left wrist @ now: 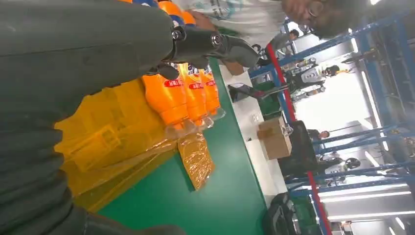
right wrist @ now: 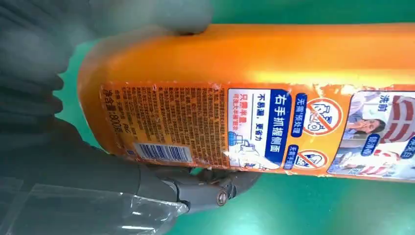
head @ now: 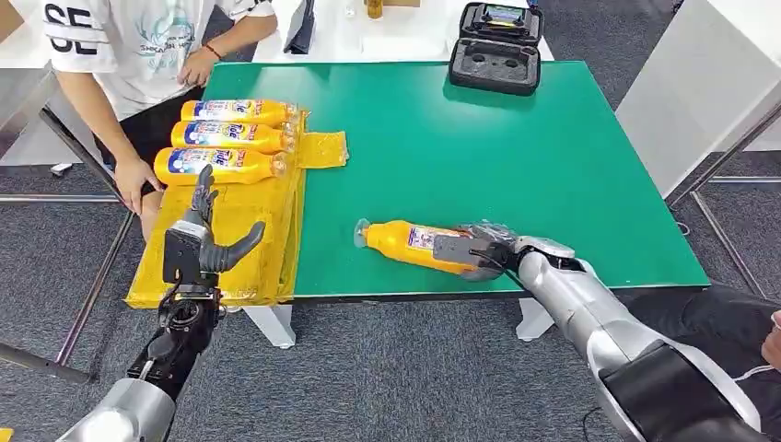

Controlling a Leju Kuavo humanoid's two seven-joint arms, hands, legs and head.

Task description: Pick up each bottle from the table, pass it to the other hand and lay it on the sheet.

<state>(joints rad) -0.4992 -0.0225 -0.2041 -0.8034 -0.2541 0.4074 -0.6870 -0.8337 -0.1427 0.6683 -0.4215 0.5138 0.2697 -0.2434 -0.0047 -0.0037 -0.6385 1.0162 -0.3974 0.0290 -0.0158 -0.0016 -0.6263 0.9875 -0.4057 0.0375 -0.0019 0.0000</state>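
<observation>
Head view: bottle point(head: 414, 244) near table point(head: 516, 166) edge

A green table point(head: 516, 157) stands on grey carpet point(head: 387, 368). An open black case point(head: 495, 46) lies at the table's far edge, toward the far right corner, partly on an adjoining white surface point(head: 332, 37). A person point(head: 138, 46) in a white shirt sits at the far left corner, one hand point(head: 195, 66) resting near that corner.
</observation>
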